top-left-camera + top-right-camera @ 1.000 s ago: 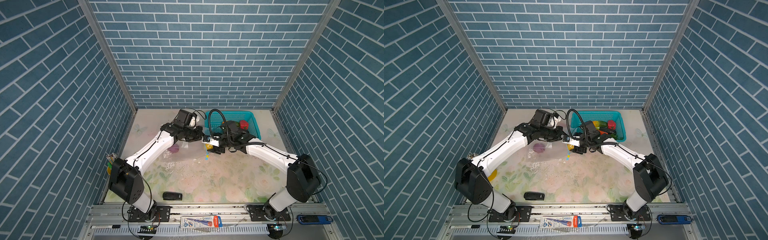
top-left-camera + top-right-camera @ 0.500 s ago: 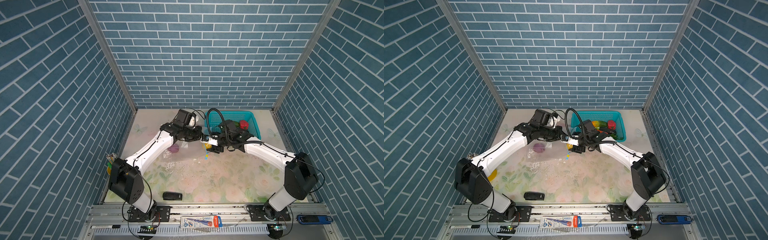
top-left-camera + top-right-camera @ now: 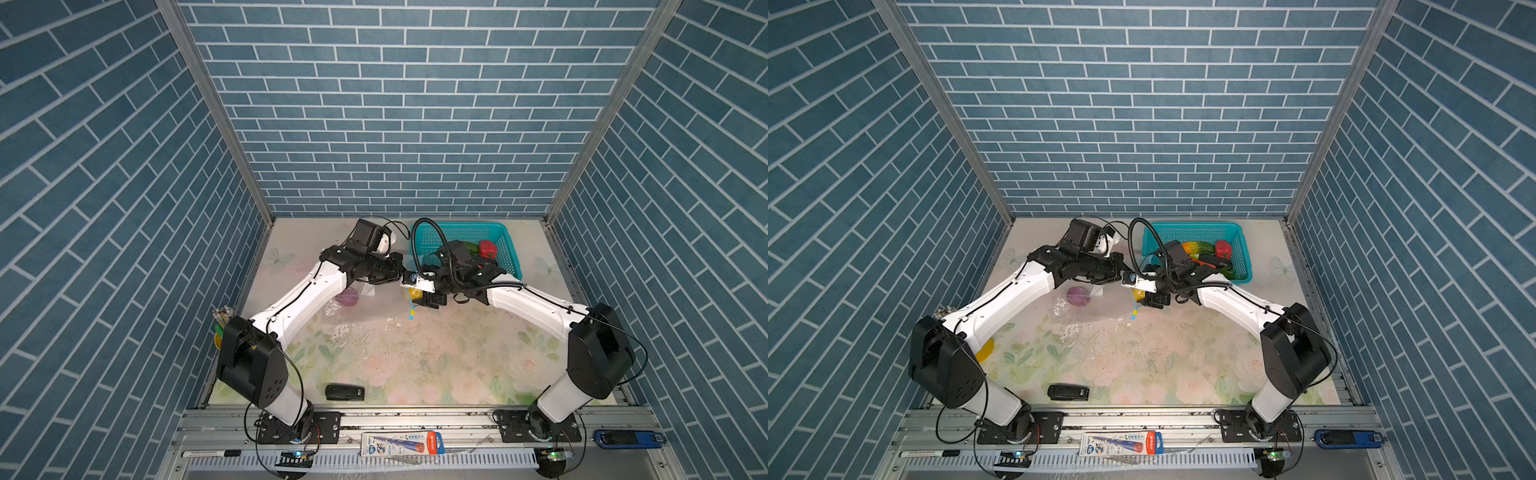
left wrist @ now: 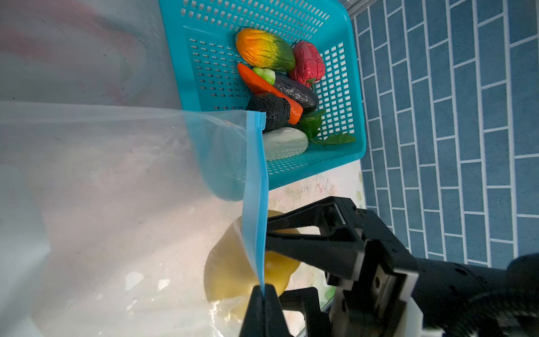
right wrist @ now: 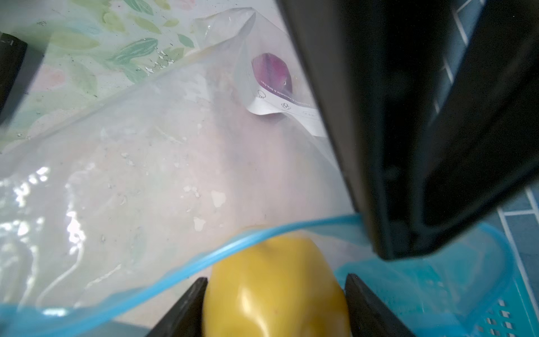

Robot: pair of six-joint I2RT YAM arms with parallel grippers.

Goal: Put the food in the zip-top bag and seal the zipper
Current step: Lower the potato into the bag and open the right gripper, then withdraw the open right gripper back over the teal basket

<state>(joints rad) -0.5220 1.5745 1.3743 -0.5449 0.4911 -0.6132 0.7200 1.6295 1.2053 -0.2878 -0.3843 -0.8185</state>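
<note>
The zip-top bag point(image 3: 365, 316) point(image 3: 1092, 311) lies clear and crinkly on the mat, with a purple piece of food point(image 3: 348, 297) point(image 5: 271, 73) inside. My left gripper point(image 4: 264, 287) point(image 3: 400, 272) is shut on the light-blue zipper point(image 4: 256, 181) and lifts one lip, so the mouth gapes. My right gripper point(image 5: 275, 278) point(image 3: 417, 293) is at that mouth, its fingers close against both sides of a yellow piece of food point(image 5: 277, 291) point(image 4: 280, 268). The yellow piece pokes under the raised blue strip point(image 5: 204, 259).
A teal basket point(image 3: 509, 253) point(image 4: 186, 73) behind the right gripper holds several more toy vegetables, among them an orange-green one point(image 4: 264, 52) and a red one point(image 4: 309, 61). A black device point(image 3: 345, 392) lies near the front edge. A cup of pencils point(image 3: 222, 328) stands at the left wall.
My right gripper has barely moved with the yellow piece, still close to the left gripper and the bag mouth. The left arm keeps its hold on the zipper.
</note>
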